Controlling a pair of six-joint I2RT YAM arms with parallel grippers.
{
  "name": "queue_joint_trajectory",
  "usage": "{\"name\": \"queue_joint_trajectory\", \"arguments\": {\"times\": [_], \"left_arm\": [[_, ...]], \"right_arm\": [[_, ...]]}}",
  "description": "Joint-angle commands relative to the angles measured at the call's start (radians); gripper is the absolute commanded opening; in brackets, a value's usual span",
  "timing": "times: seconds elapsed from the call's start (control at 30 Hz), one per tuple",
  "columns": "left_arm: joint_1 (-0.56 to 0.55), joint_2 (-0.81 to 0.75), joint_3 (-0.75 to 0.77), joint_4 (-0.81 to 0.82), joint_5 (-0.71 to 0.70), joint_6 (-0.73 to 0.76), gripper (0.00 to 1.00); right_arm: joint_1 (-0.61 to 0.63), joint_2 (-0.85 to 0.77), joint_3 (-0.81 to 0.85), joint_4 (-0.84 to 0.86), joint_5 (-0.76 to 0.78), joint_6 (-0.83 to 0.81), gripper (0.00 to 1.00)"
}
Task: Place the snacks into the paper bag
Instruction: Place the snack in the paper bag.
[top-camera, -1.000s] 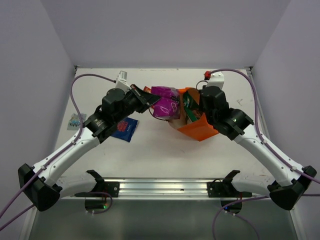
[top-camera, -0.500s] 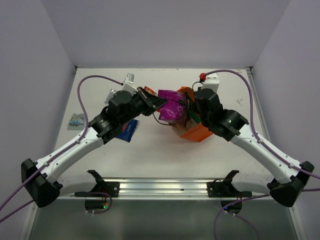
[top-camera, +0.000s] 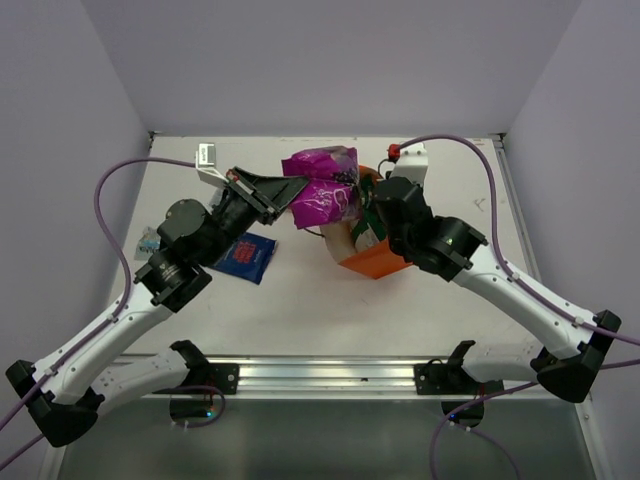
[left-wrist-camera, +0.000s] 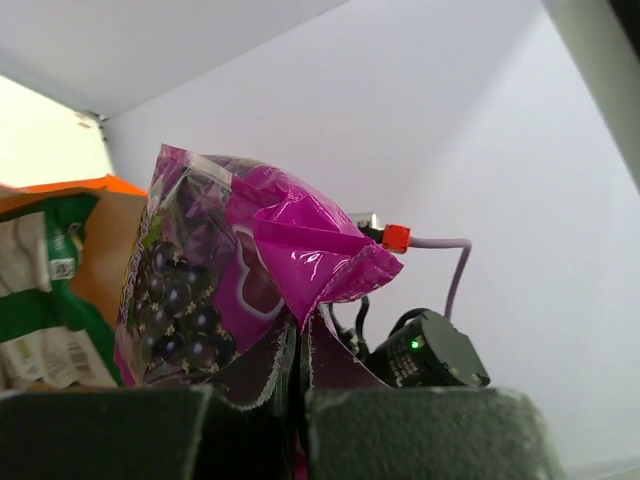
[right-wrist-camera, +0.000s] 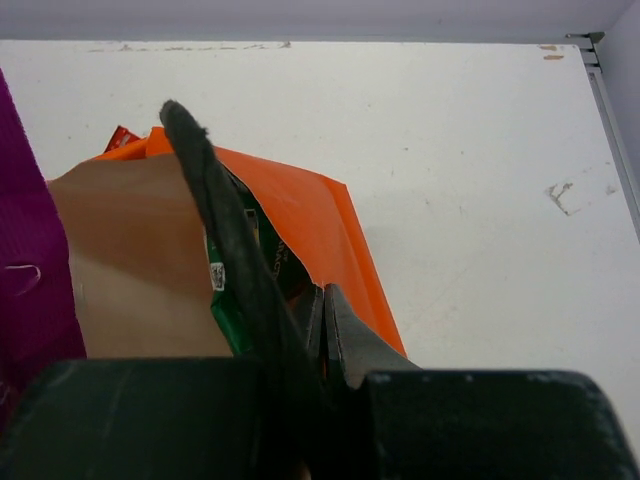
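Left gripper (left-wrist-camera: 300, 385): jaws clamped on the lower edge of the purple packet (top-camera: 322, 190), holding it in the air.
Purple packet: crumpled and roughly upright, grapes printed on its front; it hangs just at the open mouth of the paper bag (top-camera: 372, 262), on the bag's left side in the top view.
Right gripper (right-wrist-camera: 322, 318): jaws pressed together on the bag's orange rim, with 1 black cord handle (right-wrist-camera: 225, 230) running up alongside its fingers.
Paper bag: right of the table's (top-camera: 300, 310) middle, tilted with its mouth turned toward the left arm and its pale inside showing; whether its base rests on the table cannot be told.
Green-and-white packet (right-wrist-camera: 226, 295): inside the bag, against the orange wall, partly hidden by the cord handle.
Blue packet (top-camera: 246, 257): flat on the table under the left arm, well apart from the bag.
Silver packet (top-camera: 150, 241): flat near the table's left edge, further from the bag than the blue packet.
Packets outside the bag: at least 5 in view, the purple one in the air and the rest on the table.
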Motion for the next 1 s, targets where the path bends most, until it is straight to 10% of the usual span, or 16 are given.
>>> {"name": "queue_joint_trajectory", "arguments": {"times": [0.0, 0.97], "left_arm": [[0.013, 0.011, -0.023, 0.260, 0.034, -0.084, 0.00], [0.028, 0.188, -0.137, 0.197, 0.039, -0.186, 0.00]], "right_arm": [[0.011, 0.000, 0.068, 0.037, 0.084, 0.014, 0.00], [0.012, 0.021, 0.007, -0.033, 0.101, 0.102, 0.00]]}}
